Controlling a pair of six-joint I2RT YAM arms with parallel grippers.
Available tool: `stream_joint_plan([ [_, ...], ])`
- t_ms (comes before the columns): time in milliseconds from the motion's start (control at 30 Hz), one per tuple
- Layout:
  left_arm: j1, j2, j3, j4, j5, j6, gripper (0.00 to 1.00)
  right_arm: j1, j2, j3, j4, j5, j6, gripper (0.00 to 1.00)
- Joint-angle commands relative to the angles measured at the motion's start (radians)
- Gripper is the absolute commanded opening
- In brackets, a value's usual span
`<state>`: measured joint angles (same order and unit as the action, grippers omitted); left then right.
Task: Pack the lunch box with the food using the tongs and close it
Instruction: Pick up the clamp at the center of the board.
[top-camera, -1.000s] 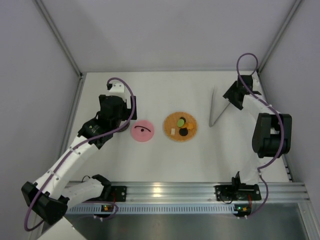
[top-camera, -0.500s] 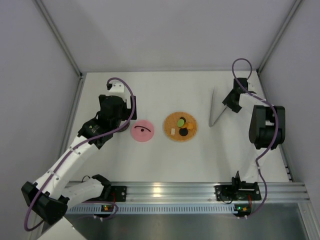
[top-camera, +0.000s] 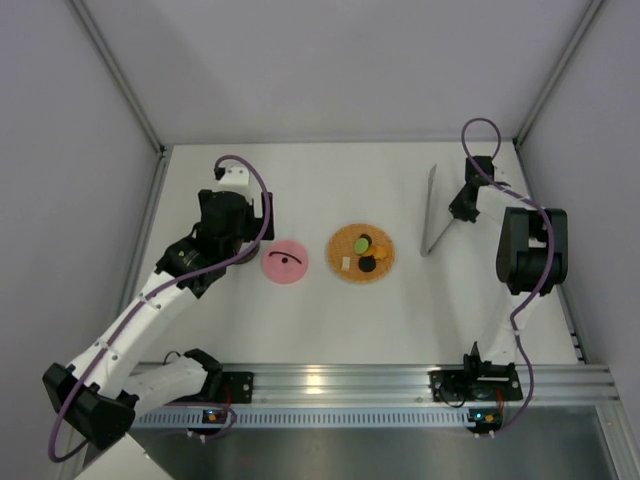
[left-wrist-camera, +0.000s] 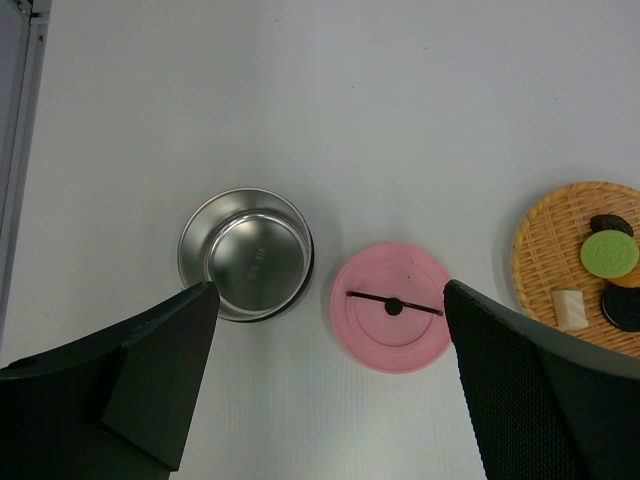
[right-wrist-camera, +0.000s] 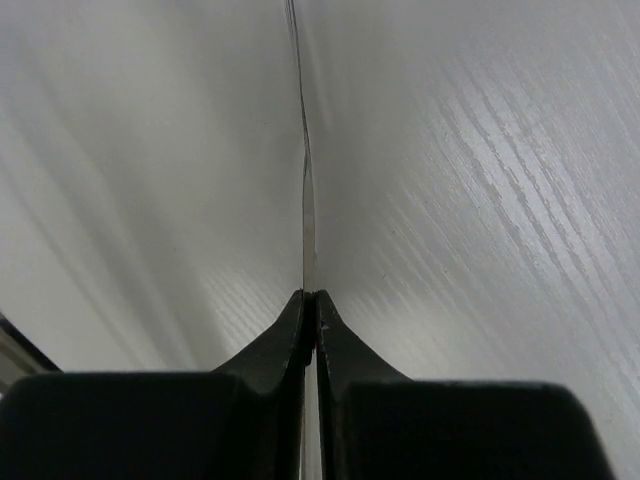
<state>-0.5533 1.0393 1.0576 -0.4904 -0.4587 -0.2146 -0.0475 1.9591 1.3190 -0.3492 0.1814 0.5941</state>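
Picking up the tongs (top-camera: 432, 210): step in hand, judging by the grip; packing and closing not yet begun.
Right end effector (right-wrist-camera: 308, 297): pinching fully together on the tongs, clamping one thin metal edge that is running straight ahead in the wrist view.
Tongs position: lying at the right side of the desk (top-camera: 330, 180), well apart from the orange plate (top-camera: 345, 240); cannot tell whether resting on the surface or hanging clear of it.
Left end effector (left-wrist-camera: 328, 290): standing wide apart, holding nothing, hovering above the lunch box (left-wrist-camera: 245, 255) and the lid (left-wrist-camera: 392, 312).
Lunch box: sitting uncovered and empty at the left of the desk, hiding beneath the left arm in the overhead view.
Lid: lying flat just beside the lunch box, between it and the orange plate.
Food (left-wrist-camera: 610, 253): resting on the orange plate; none showing inside the lunch box.
Next move: calling for raising the tongs, carrying them across to the orange plate, and presenting the tips to one small piece; likely needing care, since gripping a thin edge is inviting slip or twist.
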Motion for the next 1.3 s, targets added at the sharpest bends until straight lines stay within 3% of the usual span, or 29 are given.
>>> stream_joint_plan([
  [0,-0.003,-0.004,0.012,0.019,0.029,-0.011,0.99,0.008,-0.054,0.020,-0.002,-0.022,-0.004,0.00],
  [133,-0.003,-0.002,0.012,0.032,0.123,-0.022,0.99,0.040,-0.158,0.010,0.012,-0.103,0.016,0.00],
  [467,-0.002,-0.012,0.062,0.079,0.535,-0.104,0.99,0.172,-0.457,-0.156,0.243,-0.587,0.110,0.00],
  [633,-0.002,-0.021,0.018,0.205,0.751,-0.222,0.99,0.247,-0.620,-0.242,0.288,-0.666,0.139,0.00],
  [867,-0.002,-0.018,-0.128,0.574,0.980,-0.403,0.99,0.261,-0.733,-0.297,0.316,-0.758,0.188,0.00],
  [1133,-0.007,0.053,-0.264,1.028,1.080,-0.629,0.99,0.302,-0.787,-0.308,0.383,-0.800,0.277,0.00],
  [1267,-0.034,0.074,-0.248,1.069,1.085,-0.632,0.99,0.328,-0.798,-0.317,0.440,-0.797,0.328,0.00],
])
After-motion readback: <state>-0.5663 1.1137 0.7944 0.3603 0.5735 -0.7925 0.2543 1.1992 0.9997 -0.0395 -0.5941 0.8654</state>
